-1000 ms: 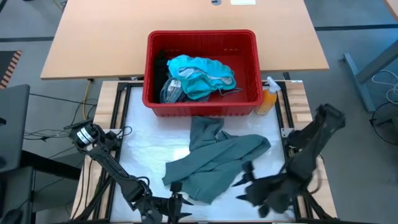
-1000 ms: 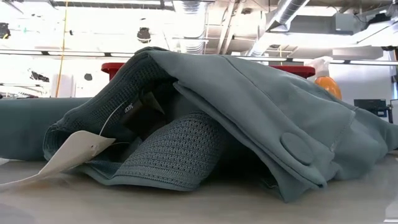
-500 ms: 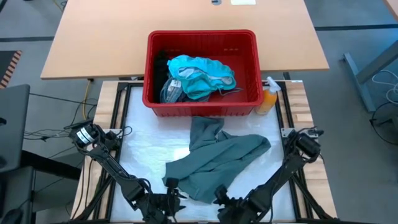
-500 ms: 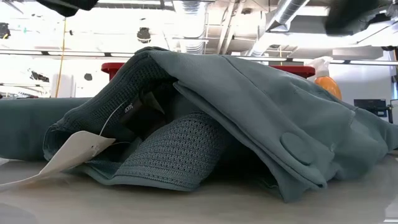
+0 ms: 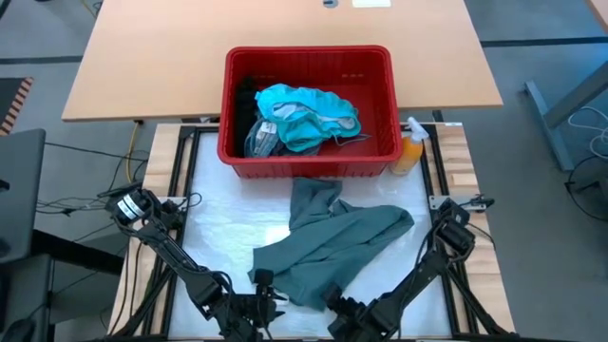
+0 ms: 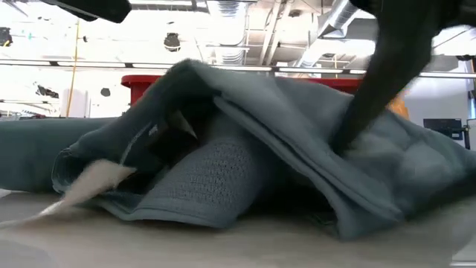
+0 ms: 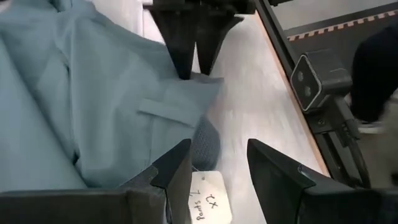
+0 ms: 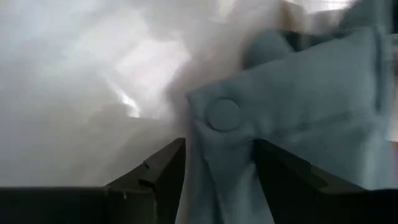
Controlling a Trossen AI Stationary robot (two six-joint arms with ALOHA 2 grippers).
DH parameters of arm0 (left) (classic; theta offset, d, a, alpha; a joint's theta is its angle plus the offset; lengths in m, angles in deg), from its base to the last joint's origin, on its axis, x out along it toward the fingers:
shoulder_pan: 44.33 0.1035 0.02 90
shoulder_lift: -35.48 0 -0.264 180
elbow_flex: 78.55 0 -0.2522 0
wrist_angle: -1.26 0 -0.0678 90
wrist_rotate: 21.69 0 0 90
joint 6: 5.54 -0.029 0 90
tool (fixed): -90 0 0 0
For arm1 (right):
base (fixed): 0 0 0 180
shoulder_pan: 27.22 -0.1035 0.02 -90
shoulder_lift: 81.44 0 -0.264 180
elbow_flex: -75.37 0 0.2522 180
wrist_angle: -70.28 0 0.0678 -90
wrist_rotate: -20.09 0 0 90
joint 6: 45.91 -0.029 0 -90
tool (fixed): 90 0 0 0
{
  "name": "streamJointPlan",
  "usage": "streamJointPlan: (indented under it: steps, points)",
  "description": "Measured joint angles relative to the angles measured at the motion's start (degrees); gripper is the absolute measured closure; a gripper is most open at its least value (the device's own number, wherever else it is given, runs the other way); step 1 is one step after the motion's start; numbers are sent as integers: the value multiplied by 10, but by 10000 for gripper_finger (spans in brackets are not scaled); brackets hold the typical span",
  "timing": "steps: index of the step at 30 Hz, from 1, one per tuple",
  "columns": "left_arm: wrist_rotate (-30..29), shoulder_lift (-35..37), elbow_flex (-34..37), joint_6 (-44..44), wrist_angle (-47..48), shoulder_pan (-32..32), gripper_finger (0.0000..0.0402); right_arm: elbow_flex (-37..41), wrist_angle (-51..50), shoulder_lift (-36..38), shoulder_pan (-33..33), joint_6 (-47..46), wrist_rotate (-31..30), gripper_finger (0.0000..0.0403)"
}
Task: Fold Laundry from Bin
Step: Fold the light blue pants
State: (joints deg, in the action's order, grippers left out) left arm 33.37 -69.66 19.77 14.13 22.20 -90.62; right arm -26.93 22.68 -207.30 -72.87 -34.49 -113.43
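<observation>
Grey-green garment (image 5: 328,247): crumpled on desk (image 5: 218,228) before red bin (image 5: 309,157), other laundry inside. Right gripper (image 8: 214,168), new arrival at near hem since a second ago, jaws apart astride the buttoned edge; cloth disturbed. Left gripper (image 7: 217,171) jaws apart, empty. Spreading imminent, likely.

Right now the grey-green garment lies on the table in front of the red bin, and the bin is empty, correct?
Not quite. The grey-green garment does lie in front of the red bin, but the bin is not empty: the high view shows teal laundry still inside it.
</observation>
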Motion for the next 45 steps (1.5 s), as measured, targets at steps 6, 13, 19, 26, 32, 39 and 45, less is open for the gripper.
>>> streamJointPlan:
  steps: [6,13,19,26,32,39,45]
  points:
    - [-2,0,0,-16,4,11,255,9,0,-2,31,-7,-28,200]
    - [-4,23,-11,-97,-32,28,255,12,13,18,113,-36,110,376]
    - [-46,132,-15,-133,3,31,255,14,3,129,175,-34,220,379]
    - [-45,296,-16,-130,-5,44,255,14,47,342,221,-113,349,379]
    - [-44,344,-16,-170,-10,61,255,11,137,480,209,-250,346,379]
    - [-38,339,-16,-188,-3,75,255,12,80,523,149,-341,258,379]
    - [-98,339,-16,-155,71,76,255,12,-2,504,129,-380,259,379]
